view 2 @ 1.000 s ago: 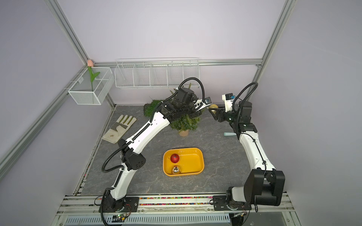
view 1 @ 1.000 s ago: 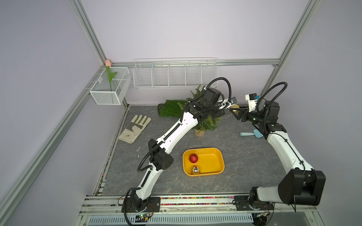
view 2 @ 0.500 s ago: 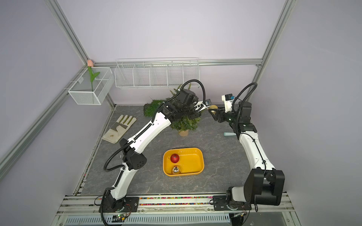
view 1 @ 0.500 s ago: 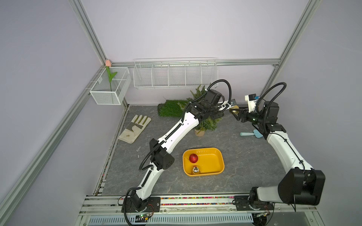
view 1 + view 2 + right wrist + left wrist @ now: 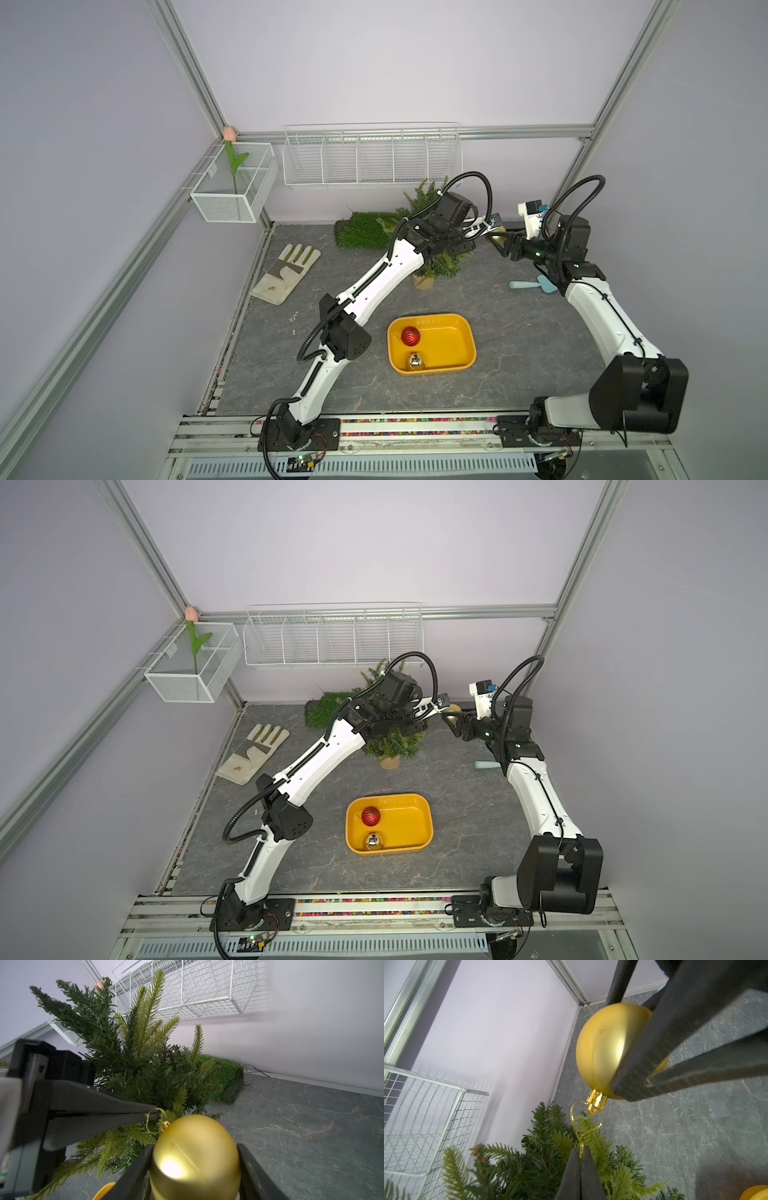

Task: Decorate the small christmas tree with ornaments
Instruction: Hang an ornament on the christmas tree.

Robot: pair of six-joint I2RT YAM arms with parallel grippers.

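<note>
The small christmas tree [image 5: 436,266] [image 5: 392,742] stands at the back of the table, partly hidden by my left arm. To the right of its top, my right gripper [image 5: 194,1146] [image 5: 500,243] is shut on the gold ornament [image 5: 195,1159] [image 5: 604,1049] [image 5: 497,237]. My left gripper [image 5: 580,1151] [image 5: 484,227] is shut on the ornament's thin gold hanging loop [image 5: 577,1124], which lies around a branch tip of the tree [image 5: 542,1163] [image 5: 135,1064]. The red ornament [image 5: 410,336] [image 5: 370,816] and the silver ornament [image 5: 415,361] [image 5: 373,840] lie in the yellow tray [image 5: 469,332] [image 5: 428,825].
A grass mat [image 5: 363,230] lies behind the tree at the back wall. A work glove [image 5: 286,272] lies at the left and a teal scoop [image 5: 528,284] at the right. A long wire basket [image 5: 370,160] and a small one holding a tulip [image 5: 232,187] hang on the walls.
Both arms have shifted only slightly beside the tree. Both grips are unchanged.
</note>
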